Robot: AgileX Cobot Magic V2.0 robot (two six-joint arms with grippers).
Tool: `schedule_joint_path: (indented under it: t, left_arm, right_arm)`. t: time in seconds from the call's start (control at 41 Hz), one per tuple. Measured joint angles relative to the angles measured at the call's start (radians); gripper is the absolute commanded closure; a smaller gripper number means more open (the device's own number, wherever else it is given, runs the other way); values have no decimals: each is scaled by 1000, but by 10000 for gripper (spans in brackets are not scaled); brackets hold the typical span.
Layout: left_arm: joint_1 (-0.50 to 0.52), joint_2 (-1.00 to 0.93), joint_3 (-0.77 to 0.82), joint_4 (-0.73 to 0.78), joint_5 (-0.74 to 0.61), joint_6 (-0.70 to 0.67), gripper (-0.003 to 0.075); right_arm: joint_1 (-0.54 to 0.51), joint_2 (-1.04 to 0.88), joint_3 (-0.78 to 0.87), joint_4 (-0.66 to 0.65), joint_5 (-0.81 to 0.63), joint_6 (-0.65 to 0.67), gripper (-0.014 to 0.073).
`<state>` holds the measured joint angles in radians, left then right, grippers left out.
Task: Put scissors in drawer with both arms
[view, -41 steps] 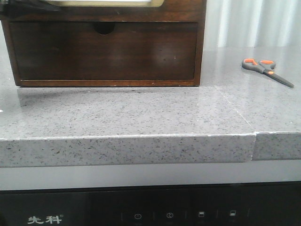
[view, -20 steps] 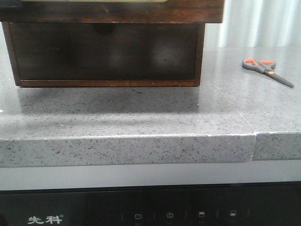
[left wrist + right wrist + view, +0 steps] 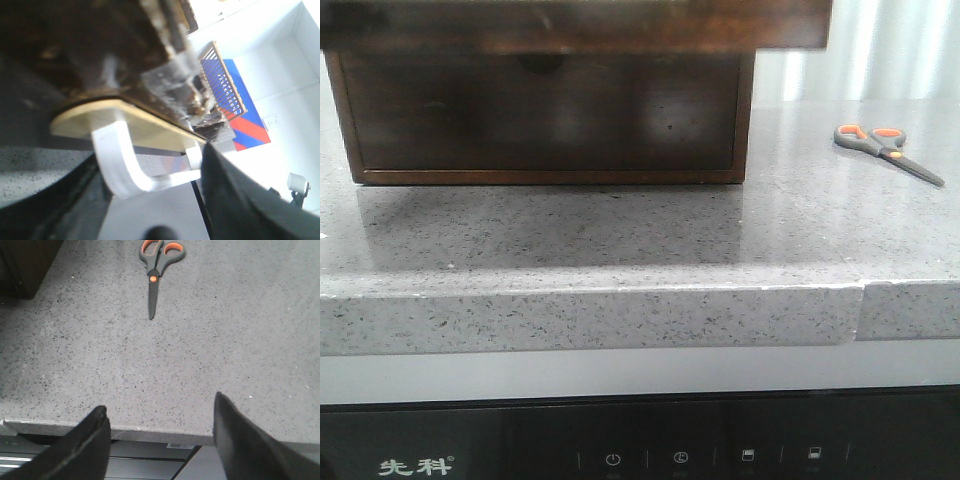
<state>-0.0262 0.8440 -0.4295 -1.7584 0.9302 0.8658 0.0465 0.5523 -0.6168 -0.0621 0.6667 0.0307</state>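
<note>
We note the scissors (image 3: pixel 155 270) lie ahead of the right gripper (image 3: pixel 162 440), fingers spread, blades pointing back toward it; left fingers: state unclear.

Closed orange-looped scissors (image 3: pixel 886 151) lie flat on the counter — well right of the dark drawer (image 3: pixel 540 110).

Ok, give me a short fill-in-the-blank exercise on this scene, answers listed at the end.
1. The scissors lie flat on the ____ countertop.
2. The finger loops of the scissors are lined in ____.
3. In the front view, the scissors lie to the ____ of the cabinet.
4. The fingers of the right gripper stand ____, with nothing between them.

Missing words: grey; orange; right; apart
</note>
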Motion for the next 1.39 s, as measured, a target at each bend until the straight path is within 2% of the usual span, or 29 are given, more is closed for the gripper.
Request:
schedule_joint_path:
  t: [0.268,0.488,0.78,1.098,1.244,1.39]
  left_arm:
    - [0,0,0,30,7,-5,237]
    - [0,-2,0,152,-32,-88,237]
    - [0,-14,20,243,-2,-132,237]
    - [0,-182,22,389,68,-209,239]
    - [0,-269,-50,597,89,-347,239]
    - [0,-306,-232,962,116,-514,239]
  right_arm:
    - [0,0,0,-1,0,0,122]
    - [0,0,0,-2,0,0,122]
    - [0,0,0,-2,0,0,122]
    - [0,0,0,-2,0,0,122]
    - [0,0,0,-2,0,0,122]
    - [0,0,0,-2,0,0,122]
